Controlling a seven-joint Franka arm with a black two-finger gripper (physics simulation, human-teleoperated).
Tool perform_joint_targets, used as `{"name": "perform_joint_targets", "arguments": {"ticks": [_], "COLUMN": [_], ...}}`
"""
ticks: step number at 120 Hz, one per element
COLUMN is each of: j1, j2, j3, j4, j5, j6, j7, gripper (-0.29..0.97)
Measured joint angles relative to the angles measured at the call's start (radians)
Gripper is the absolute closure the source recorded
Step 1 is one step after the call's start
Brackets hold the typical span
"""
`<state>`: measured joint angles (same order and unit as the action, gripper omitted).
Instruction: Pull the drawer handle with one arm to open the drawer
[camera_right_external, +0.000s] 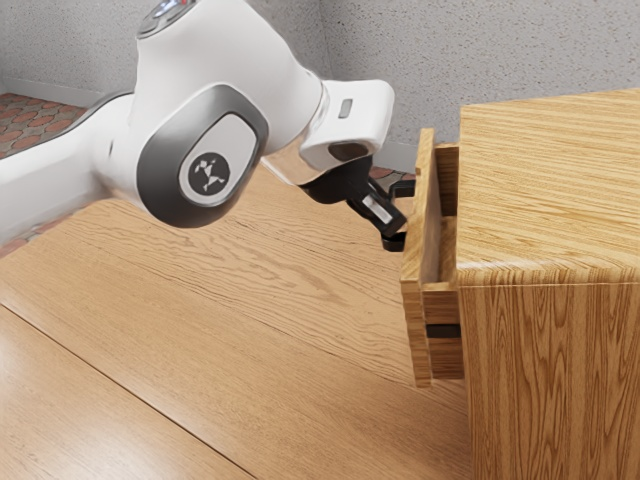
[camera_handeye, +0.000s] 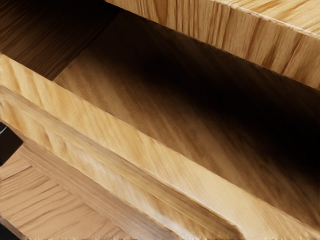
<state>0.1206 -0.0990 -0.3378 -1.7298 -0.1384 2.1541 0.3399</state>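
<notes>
white arm (camera_right_external: 200, 130) looms upper left, gripper (camera_right_external: 392, 214) at the drawer front (camera_right_external: 419, 280), centre right. drawer (camera_handeye: 190, 125) sits partly out of the cabinet (camera_right_external: 550, 260). clenched or released? cannot tell. rigid wood, should slide stiffly; hold belongs on the handle, hidden behind the hand.

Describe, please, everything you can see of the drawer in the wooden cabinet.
The drawer is of light, oak-grained wood like its cabinet. It stands partly pulled out, its tall front panel clear of the cabinet's face, with a gap open at the top. The wrist view looks into it: a bare wooden floor, shadowed toward the back. The black gripper is at the front panel's outer face, near its top.
</notes>
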Motion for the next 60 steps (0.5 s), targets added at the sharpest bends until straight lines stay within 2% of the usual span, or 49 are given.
{"name": "perform_joint_targets", "arguments": {"ticks": [22,60], "j1": [0.007,0.006], "j2": [-0.04,-0.122], "j3": [0.02,0.034], "j4": [-0.039,-0.116], "j5": [-0.004,0.001], "j6": [0.001,0.005], "j7": [0.002,-0.008], "gripper": [0.02,0.04]}}
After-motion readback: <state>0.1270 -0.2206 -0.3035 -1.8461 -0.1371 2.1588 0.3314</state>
